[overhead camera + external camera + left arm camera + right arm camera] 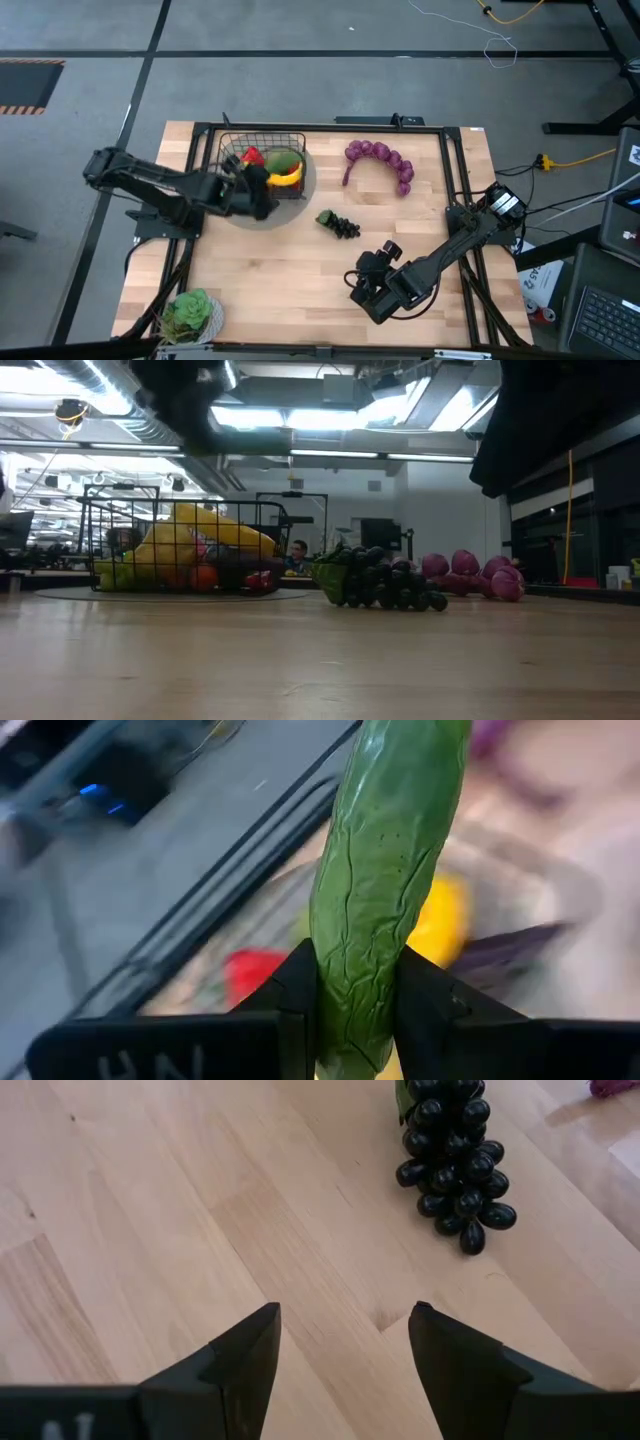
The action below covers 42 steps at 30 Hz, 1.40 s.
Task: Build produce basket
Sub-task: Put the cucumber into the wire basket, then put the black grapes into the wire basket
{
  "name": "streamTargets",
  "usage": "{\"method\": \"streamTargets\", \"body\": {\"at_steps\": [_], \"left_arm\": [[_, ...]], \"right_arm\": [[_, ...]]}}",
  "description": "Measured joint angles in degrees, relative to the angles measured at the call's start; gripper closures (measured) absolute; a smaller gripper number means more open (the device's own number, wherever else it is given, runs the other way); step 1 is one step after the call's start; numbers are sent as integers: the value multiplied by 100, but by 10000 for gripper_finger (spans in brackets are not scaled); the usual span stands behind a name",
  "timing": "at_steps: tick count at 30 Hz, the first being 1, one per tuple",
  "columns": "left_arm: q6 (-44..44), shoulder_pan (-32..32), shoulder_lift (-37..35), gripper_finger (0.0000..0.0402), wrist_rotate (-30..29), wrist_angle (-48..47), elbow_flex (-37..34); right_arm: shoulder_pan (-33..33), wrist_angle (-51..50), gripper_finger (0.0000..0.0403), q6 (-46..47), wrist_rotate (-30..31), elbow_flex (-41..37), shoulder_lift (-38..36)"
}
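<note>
Wood table holds a black wire basket with a yellow banana and red pepper inside. Left gripper hangs at the basket's near edge, its fingers pressed tight on a bumpy green cucumber. Its long side runs straight out from the fingers, over the basket. Dark grapes lie mid-table. Right gripper waits near them, fingers wide apart, holding nothing.
</note>
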Motion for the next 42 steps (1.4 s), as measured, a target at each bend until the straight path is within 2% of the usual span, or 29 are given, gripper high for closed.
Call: {"method": "streamTargets", "body": {"at_steps": [5,8,10,14,21,24,30,35,42], "left_arm": [[-91,801,1,315,-174,-1091,-4],[-308,1194,3,288,-170,-1116,-4],[-314,1373,3,264,128,-1116,-4],[-163,1552,36,214,552,-1125,-4],[-184,1611,102,171,272,-1133,-4],[-533,1609,104,168,311,-1133,-4],[-918,1442,106,167,1372,-1120,-4],[-1431,1022,110,167,2013,-1074,-4],[-2221,244,110,167,2115,-902,-4]], "right_arm": [[2,0,181,0,2,0,0],[0,-1,181,1,6,0,0],[0,0,181,0,7,0,0],[0,0,181,0,8,0,0],[0,2,181,2,8,0,0],[0,2,181,2,8,0,0],[0,7,181,2,8,0,0],[1,105,181,5,141,0,0],[0,175,181,4,165,0,0]]}}
